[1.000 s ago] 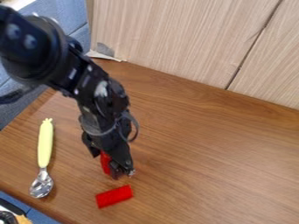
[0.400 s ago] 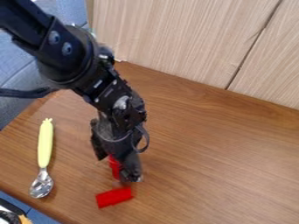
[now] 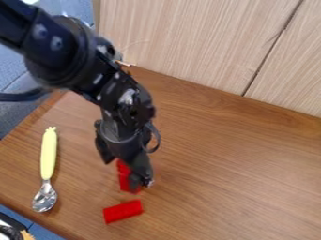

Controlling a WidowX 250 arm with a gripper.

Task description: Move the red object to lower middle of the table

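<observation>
At seven o'clock from the middle of the view, the gripper [image 3: 128, 172] hangs down over the table [image 3: 238, 168], its arm [image 3: 63, 51] coming in from eleven o'clock. The red block [image 3: 126, 180] is right at the gripper, partly hidden by it (whether it is gripped or merely between the tips, I cannot tell, nor can I say if the tool is open or closed). A second block [image 3: 123, 212], also red, lies near the first, apart from it, at about six o'clock. Toward nine o'clock is the spoon [image 3: 48, 159], its yellow handle pointing to twelve and its metal bowl to six. Pale wood panels [image 3: 188, 42] stand along the table's edge toward one o'clock.
</observation>
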